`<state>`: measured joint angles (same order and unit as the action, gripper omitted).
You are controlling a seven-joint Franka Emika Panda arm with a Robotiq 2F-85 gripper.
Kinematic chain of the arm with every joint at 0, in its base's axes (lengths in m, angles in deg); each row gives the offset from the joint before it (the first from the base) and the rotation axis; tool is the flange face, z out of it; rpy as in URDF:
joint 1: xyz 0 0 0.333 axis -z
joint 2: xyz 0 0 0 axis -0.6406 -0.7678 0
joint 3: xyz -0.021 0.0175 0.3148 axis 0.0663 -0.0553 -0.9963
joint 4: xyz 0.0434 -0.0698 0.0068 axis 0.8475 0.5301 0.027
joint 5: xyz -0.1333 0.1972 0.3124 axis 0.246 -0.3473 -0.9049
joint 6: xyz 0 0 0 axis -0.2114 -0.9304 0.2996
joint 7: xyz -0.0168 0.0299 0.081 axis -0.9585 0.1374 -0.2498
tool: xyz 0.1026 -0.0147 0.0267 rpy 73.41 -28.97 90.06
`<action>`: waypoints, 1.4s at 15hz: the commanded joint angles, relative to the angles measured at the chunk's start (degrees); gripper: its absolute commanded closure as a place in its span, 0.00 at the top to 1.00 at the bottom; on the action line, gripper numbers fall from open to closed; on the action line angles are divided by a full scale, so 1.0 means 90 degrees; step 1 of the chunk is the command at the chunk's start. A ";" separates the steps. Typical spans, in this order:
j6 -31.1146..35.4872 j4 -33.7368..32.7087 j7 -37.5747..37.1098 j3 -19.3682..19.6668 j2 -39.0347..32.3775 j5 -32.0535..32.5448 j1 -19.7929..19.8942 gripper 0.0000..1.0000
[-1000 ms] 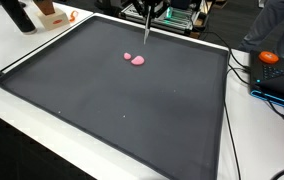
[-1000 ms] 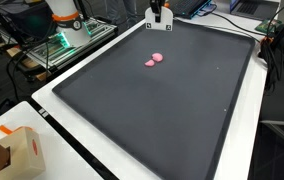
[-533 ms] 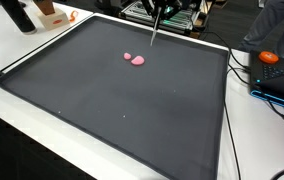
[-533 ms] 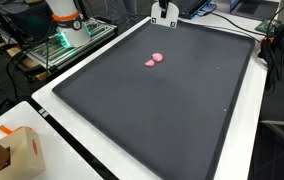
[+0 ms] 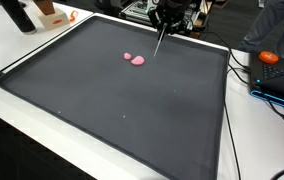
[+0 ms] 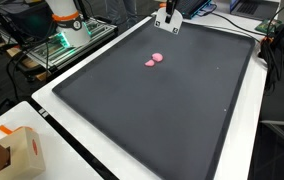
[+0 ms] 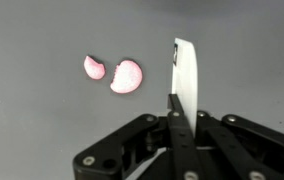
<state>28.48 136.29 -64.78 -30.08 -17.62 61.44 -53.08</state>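
Two small pink lumps [image 7: 127,76], just apart, well inside edges of one wide dark grey mat [image 5: 102,110]; open room all round. One tool [image 7: 178,105] clamped on one flat white strip [image 7: 185,68].

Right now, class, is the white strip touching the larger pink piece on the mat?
Apart. The wrist view shows bare mat between the white strip and the larger pink piece.
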 commanded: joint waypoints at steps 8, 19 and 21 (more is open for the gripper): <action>-0.1164 -0.1343 -0.0406 0.0398 -0.1342 0.0740 -0.0647 0.01; -0.1476 -0.2020 -0.0207 0.0594 -0.1972 0.0698 -0.0747 0.01; -0.1490 -0.2111 -0.0178 0.0635 -0.2009 0.0629 -0.0699 0.01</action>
<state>16.88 119.44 -67.23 -25.48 -34.44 67.44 -58.92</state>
